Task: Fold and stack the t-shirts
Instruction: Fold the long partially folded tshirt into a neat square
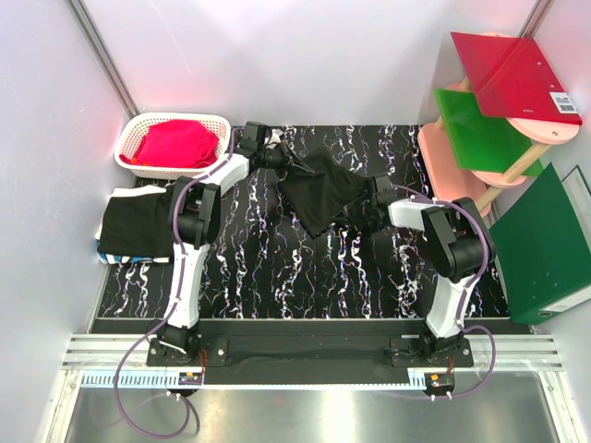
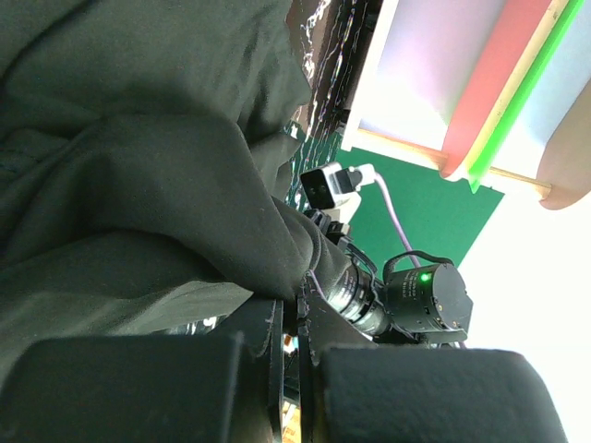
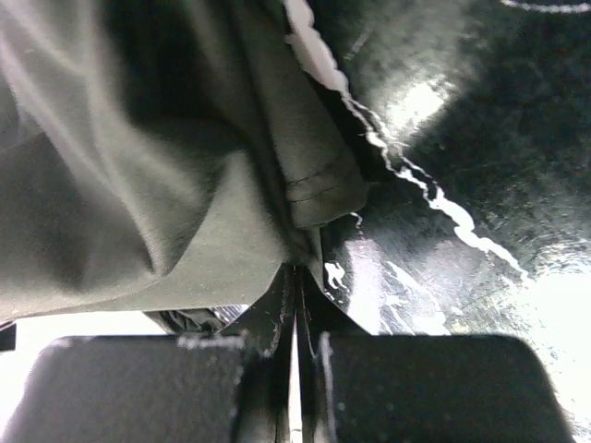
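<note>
A crumpled black t-shirt (image 1: 319, 192) hangs bunched between my two grippers over the back middle of the black marbled table (image 1: 277, 268). My left gripper (image 1: 280, 159) is shut on its far left edge; in the left wrist view the cloth (image 2: 138, 185) drapes over the closed jaws of that gripper (image 2: 294, 309). My right gripper (image 1: 370, 201) is shut on the shirt's right edge. In the right wrist view a hemmed fold (image 3: 319, 189) runs down into the pinched tips of that gripper (image 3: 297, 275). A folded black t-shirt (image 1: 137, 224) lies flat at the table's left edge.
A white basket (image 1: 138, 131) holding pink-red cloth (image 1: 177, 144) stands at the back left, just beyond the folded shirt. At the right are a rack with red (image 1: 515, 76) and green (image 1: 480, 129) sheets on pink shelves and a dark green binder (image 1: 545, 245). White walls close in both sides.
</note>
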`<state>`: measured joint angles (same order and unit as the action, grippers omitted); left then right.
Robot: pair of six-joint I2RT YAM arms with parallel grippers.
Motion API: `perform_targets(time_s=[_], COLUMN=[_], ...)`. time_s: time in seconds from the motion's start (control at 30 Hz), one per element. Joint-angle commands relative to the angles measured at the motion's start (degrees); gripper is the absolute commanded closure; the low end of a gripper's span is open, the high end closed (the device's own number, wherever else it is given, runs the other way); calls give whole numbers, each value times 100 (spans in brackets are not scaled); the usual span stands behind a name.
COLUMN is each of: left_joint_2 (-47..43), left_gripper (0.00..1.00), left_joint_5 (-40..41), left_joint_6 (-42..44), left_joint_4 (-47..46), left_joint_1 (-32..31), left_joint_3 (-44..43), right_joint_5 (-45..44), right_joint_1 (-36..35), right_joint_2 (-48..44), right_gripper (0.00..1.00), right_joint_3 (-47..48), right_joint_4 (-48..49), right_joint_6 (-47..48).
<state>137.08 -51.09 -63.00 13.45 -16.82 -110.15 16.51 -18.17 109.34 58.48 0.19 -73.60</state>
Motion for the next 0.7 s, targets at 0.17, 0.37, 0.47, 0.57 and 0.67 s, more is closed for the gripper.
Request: perform_targets(time_s=[0.17,0.37,0.47,0.57,0.67], left_joint_2=[-84,-172,-120,-85,-111], left_gripper=[100,100,100,100,100], left_joint_5=[-226,-173,-191,-226,-235], left_joint_6=[86,86,60,69,78], left_joint_4=[-106,-159,-168,-176,-211], left_joint_1=[56,117,144,161,161], left_joint_3=[-147,-332,-420,-402,-323], right_joint_5=[-614,-957,-852,-658,-597], right_joint_1=[-55,-55,-55,-55,-55], right_joint_2=[-948,-1187,-1012,-976,-994], right_gripper=[100,100,88,58,30], right_joint_3=[603,1033,1280,939,411], right_joint_4=[-431,-914,-1485,-1733,-1706], right_joint_6=[706,1146,1226,1042,690])
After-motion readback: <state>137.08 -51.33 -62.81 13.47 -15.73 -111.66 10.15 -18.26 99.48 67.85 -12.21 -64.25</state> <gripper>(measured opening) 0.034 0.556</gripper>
